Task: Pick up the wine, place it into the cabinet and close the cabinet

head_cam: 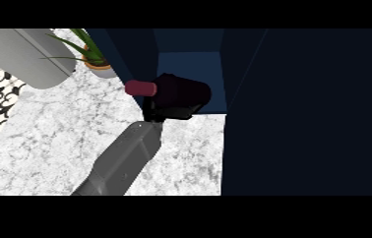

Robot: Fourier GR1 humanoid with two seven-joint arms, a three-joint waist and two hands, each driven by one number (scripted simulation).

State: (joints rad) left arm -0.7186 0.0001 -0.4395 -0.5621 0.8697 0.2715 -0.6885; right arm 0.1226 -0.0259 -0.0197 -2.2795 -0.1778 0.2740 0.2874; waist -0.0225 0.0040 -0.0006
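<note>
Here the wine bottle [185, 89] is lying sideways at the mouth of the open cabinet [190, 65], its red cap [140, 88] pointing toward the view's left; the left hand [169, 112] is curling its fingers round the bottle's dark body; the cabinet door [291, 114] is standing open at right; a potted plant [91, 55] is sitting on the marble counter [65, 133].

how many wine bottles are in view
1: the wine bottle is in the left hand at the cabinet opening, red cap pointing left. Others could be hidden inside the dark cabinet.
</note>
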